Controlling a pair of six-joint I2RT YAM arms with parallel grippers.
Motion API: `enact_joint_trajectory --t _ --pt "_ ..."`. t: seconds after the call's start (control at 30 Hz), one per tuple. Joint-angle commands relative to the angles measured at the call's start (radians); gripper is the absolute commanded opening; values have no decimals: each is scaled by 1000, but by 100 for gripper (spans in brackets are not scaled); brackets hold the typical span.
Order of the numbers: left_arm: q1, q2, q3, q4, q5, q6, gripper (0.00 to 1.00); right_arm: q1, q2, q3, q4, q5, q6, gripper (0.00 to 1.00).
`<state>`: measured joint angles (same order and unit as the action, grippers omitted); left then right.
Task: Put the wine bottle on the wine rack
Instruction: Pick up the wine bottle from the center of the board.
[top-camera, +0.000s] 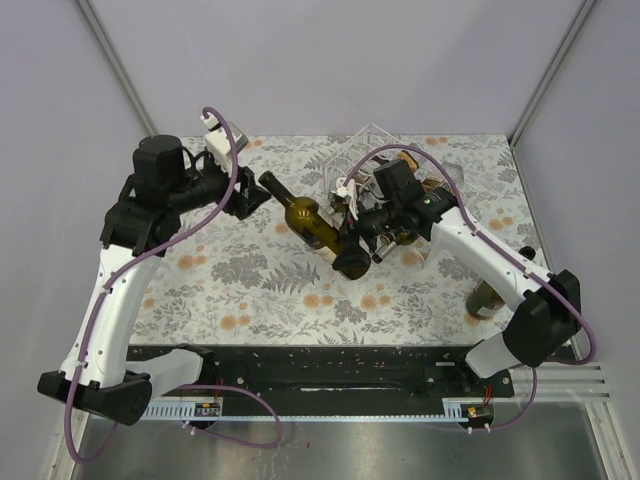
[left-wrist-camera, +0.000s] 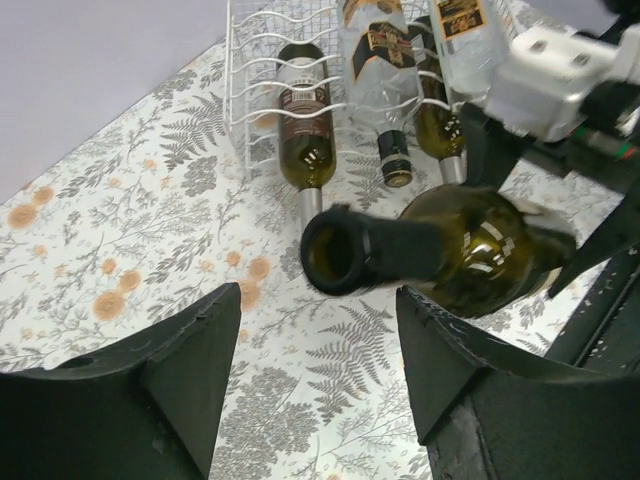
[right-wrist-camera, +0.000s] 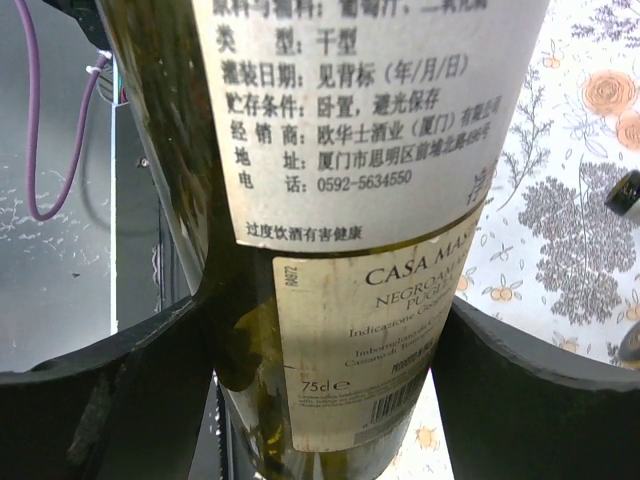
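A dark green wine bottle (top-camera: 318, 228) with white paper labels hangs slanted above the floral table, neck pointing to the far left. My right gripper (top-camera: 358, 238) is shut on its body; in the right wrist view the labelled body (right-wrist-camera: 350, 200) fills the space between both fingers (right-wrist-camera: 120, 400). My left gripper (top-camera: 250, 196) is open and empty just beyond the bottle's mouth (left-wrist-camera: 335, 252), which sits ahead of its spread fingers (left-wrist-camera: 190, 350). The clear wine rack (top-camera: 375, 148) stands at the back, partly hidden by the right arm. It shows as white ribs in the left wrist view (left-wrist-camera: 270, 60).
Several bottles (left-wrist-camera: 305, 130) lie in the rack, necks toward the arms. A dark round object (top-camera: 487, 298) stands by the right arm near the table's right front. Grey walls close the back and sides.
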<state>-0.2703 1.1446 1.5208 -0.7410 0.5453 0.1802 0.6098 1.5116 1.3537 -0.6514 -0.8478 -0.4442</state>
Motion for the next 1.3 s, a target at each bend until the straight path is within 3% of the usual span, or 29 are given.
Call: enact_joint_trajectory --t 0.0,0.27,0.53,0.77,0.97,1.27 --pt "5 -28 -24 20 -47 103 68 -4 -100 70 -22 -27 -31 0" --pt "6 -57 -8 -17 -48 244 81 -5 -93 90 -115 10 -74 0" --pt "-16 -128 94 -216 -15 597 91 -2 -62 102 -195 0 -87 0" --pt "-184 -76 197 -362 -68 859 97 24 -11 143 -263 -10 -82 0" --pt "-290 -17 184 -408 -131 1053 96 39 -1 179 -284 -11 -64 0" --pt "-432 63 141 -442 -263 1176 96 44 4 190 -307 -48 -41 0"
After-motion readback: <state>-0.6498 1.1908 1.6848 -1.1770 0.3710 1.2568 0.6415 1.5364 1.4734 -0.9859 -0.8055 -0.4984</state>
